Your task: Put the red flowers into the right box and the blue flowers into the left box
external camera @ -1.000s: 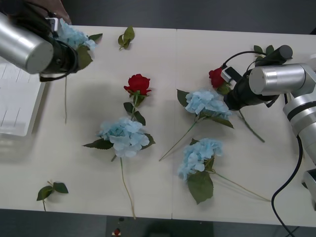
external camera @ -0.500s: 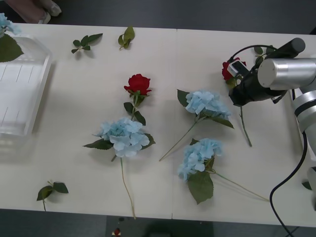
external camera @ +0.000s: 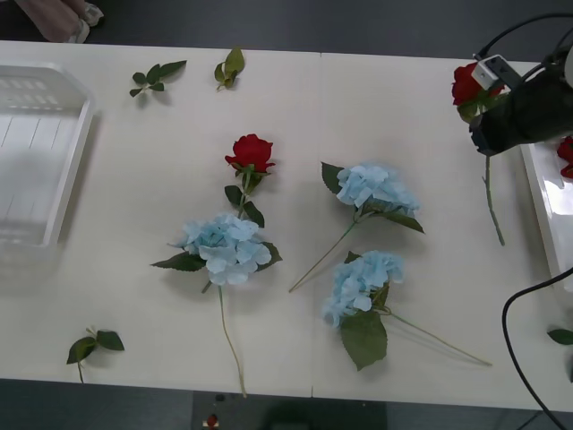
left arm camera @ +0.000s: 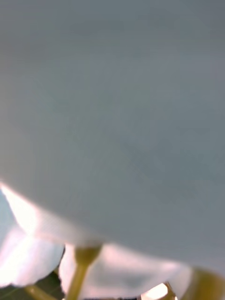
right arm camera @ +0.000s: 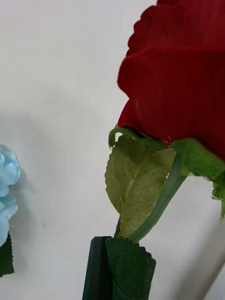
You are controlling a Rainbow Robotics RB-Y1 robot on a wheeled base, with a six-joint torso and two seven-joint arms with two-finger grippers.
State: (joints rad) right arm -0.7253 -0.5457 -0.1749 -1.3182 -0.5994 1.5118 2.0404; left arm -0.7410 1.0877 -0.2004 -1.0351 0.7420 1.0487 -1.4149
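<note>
Right gripper [external camera: 488, 97]: clamped on the stem of a rose [external camera: 467, 82] just under the bloom, at the far right of the tabletop [external camera: 295, 134]; in the right wrist view a dark finger [right arm camera: 96, 269] pressed the stem below the rose's leaf.
What changed there: over the past second the gripper had carried the rose rightward and up from beside the upper blue flower [external camera: 374, 186]; the stem now hung free above the tabletop, its tip close to the right box [external camera: 543, 210].
Right box: its white rim showed at the right edge, with a bit of red [external camera: 566, 154] already inside, likely another rose.
Left gripper: I could not tell its state; the left wrist view gave a blurred grey surface with pale petals and a stem close to the lens, so it may have been holding a blue flower.
What changed on the left: a second before, the left arm had held a blue flower above the tabletop's far left; the arm and flower had since left the front view, baring the left box [external camera: 72, 170].
Left on the tabletop: one rose [external camera: 252, 151] in the middle, a blue flower [external camera: 224, 247] touching its leaves, a third blue flower [external camera: 362, 281] nearer the robot, and loose leaf sprigs [external camera: 154, 75].
Meaning for the task: the held rose looked one short move and a release from its box; one rose and three blue flowers remained to sort.
</note>
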